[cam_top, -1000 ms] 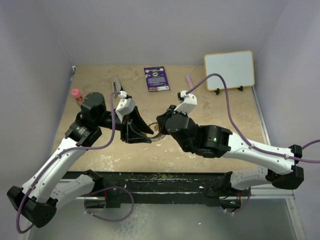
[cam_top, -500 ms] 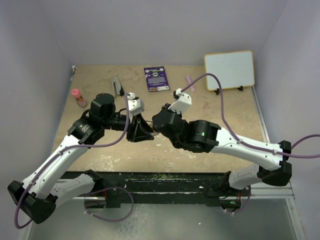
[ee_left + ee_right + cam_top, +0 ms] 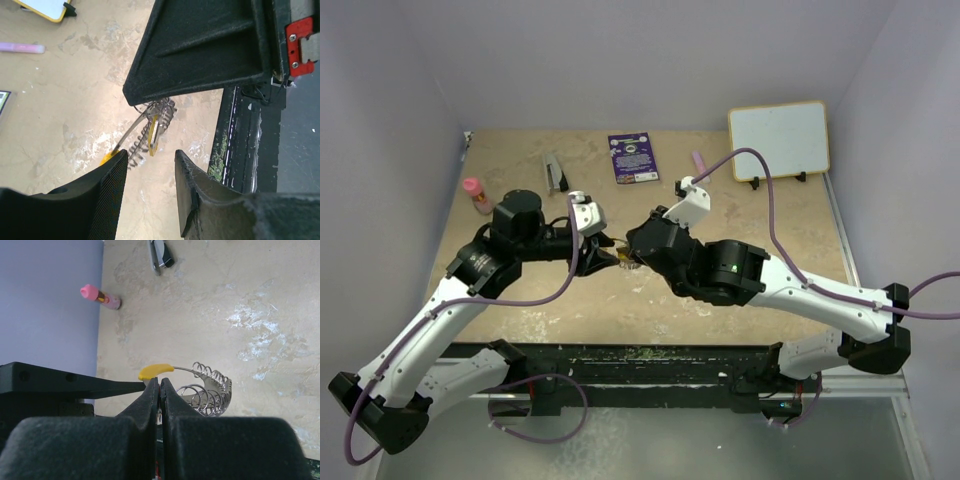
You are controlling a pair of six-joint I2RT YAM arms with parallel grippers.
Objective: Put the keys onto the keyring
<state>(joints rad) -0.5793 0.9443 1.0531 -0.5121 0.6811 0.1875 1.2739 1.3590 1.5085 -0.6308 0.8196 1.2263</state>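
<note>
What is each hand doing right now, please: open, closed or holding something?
Left hand: open, nothing gripped between its fingers.
Right hand: closed, pinching the keyring.

Left arm (image 3: 430, 322) and right arm (image 3: 825, 297): white links, black joint housings, each trailing a purple cable (image 3: 775, 215). Left gripper (image 3: 150, 159): black, finely textured fingers (image 3: 102, 192). Red plate (image 3: 299, 41) with two screws, possibly the right wrist's.
</note>
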